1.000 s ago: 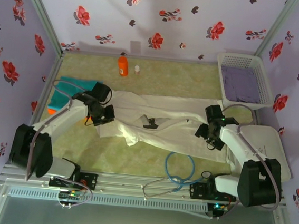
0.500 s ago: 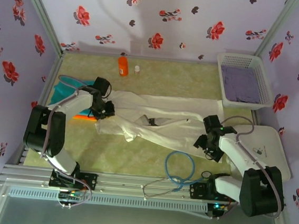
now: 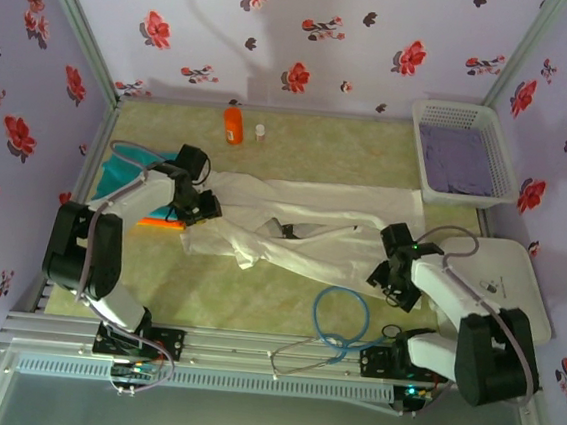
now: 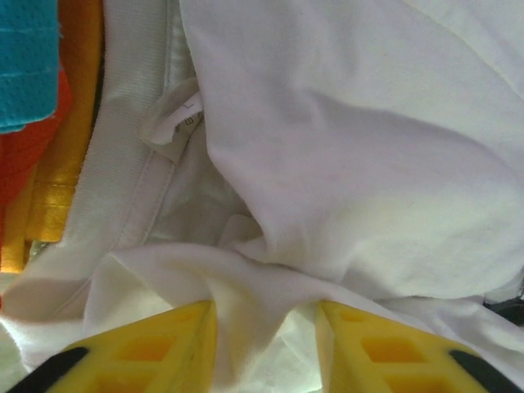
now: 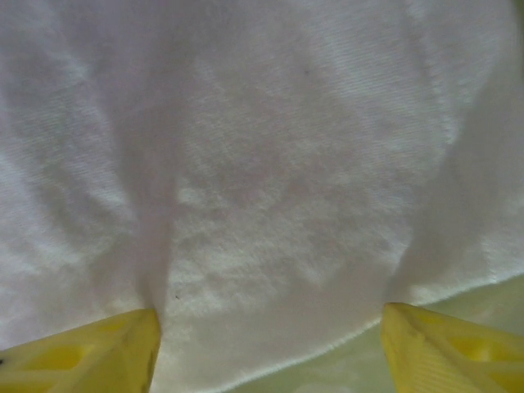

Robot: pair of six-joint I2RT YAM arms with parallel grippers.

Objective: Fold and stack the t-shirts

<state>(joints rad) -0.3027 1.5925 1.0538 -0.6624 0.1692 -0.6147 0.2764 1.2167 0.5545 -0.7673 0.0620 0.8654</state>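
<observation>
White tee (image 3: 322,231) sprawled across the middle of the table (image 3: 285,298), long axis left-right, collar (image 4: 123,164) pointing left. From above, just wrinkles; up close on the left wrist cam, neck label (image 4: 172,123) and collar against the orange tee (image 4: 74,98), teal tee (image 4: 24,57) alongside. Left gripper (image 4: 264,348) half spread around a cloth ridge; right gripper (image 5: 270,352) spread wide over the hem (image 5: 327,332).

The white t-shirt (image 3: 335,199) lies crumpled and half-folded across the middle of the worktop (image 3: 255,300), stretched left to right, with a dark patch among its central folds. Its ribbed collar (image 4: 123,123) and small neck label (image 4: 172,123) are at the left end, where the cloth bunches into a raised ridge. Just beside that end sit the folded orange t-shirt (image 3: 154,223) and the teal t-shirt (image 3: 127,169), the teal overlapping the orange.
</observation>
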